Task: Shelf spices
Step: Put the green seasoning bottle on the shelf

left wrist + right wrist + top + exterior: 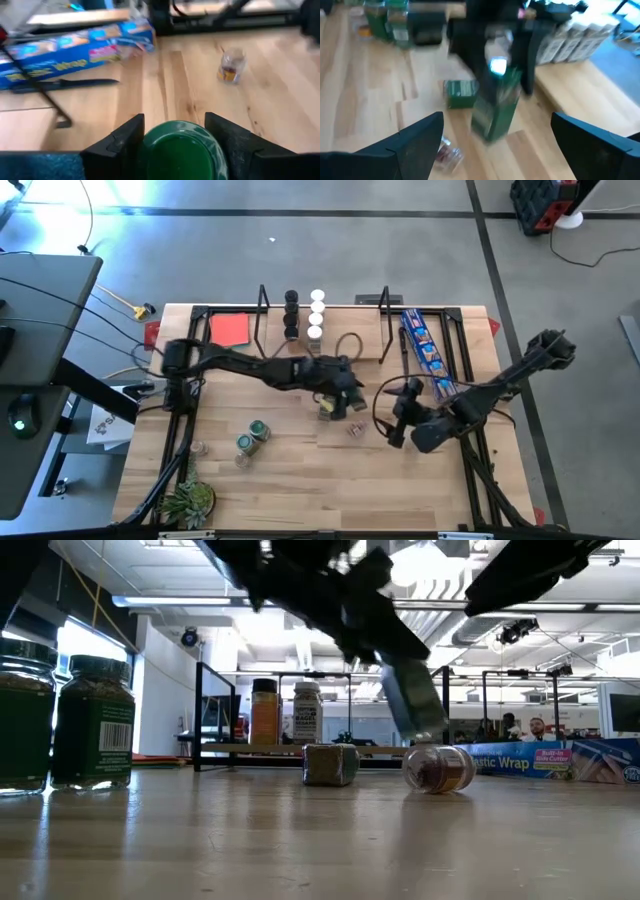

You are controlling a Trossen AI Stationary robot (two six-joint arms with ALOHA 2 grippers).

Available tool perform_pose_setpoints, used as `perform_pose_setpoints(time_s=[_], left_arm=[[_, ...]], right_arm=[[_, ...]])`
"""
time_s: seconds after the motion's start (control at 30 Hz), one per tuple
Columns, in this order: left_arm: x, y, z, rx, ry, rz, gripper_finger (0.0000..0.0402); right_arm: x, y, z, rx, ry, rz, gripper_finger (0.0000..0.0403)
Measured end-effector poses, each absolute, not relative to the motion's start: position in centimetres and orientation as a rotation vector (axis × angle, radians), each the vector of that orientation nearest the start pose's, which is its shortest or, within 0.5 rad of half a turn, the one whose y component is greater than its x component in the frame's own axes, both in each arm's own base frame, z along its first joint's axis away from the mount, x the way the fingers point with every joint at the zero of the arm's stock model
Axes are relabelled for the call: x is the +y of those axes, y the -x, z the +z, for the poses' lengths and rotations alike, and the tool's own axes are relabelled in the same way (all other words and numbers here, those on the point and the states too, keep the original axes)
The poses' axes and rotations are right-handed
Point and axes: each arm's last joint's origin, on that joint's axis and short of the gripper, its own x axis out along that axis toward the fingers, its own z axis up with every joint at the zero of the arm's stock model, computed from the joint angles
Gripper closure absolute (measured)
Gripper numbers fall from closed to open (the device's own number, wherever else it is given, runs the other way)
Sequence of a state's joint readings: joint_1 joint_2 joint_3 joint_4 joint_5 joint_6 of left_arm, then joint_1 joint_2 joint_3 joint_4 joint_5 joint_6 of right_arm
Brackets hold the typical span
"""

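My left gripper (174, 145) clamps a green-lidded spice jar (180, 152) near the blue "Wrap" box (70, 52); my right gripper (495, 145) stands apart, empty.

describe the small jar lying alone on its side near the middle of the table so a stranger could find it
Start at the blue wrap box on the table's right side. Left of it, on bare wood ahead of the open right gripper, a small clear jar lies tipped over. Unlike the green-lidded jar in the left gripper, nothing holds it.
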State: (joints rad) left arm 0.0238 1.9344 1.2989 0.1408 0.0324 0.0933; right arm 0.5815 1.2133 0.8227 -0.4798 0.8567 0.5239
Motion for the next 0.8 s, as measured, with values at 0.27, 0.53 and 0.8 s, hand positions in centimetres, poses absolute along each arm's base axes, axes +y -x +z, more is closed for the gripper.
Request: perform_pose_setpoints(time_s=[0.27,0.53,0.8], left_arm=[[1.0,-46.0,19.2,0.553,-0.112,-0.052,0.0195],[1.0,-46.0,18.8,0.577,-0.144,-0.045,0.0152],[0.5,-45.0,21.1,0.579,-0.152,-0.057,0.0149]], right_arm=[[11.1,-20.4,24.0,0.614,0.029,-0.409,0.0039],[10.9,-20.2,22.1,0.658,0.018,-0.420,0.0038],[9.5,-19.7,18.3,0.657,0.002,-0.427,0.0038]])
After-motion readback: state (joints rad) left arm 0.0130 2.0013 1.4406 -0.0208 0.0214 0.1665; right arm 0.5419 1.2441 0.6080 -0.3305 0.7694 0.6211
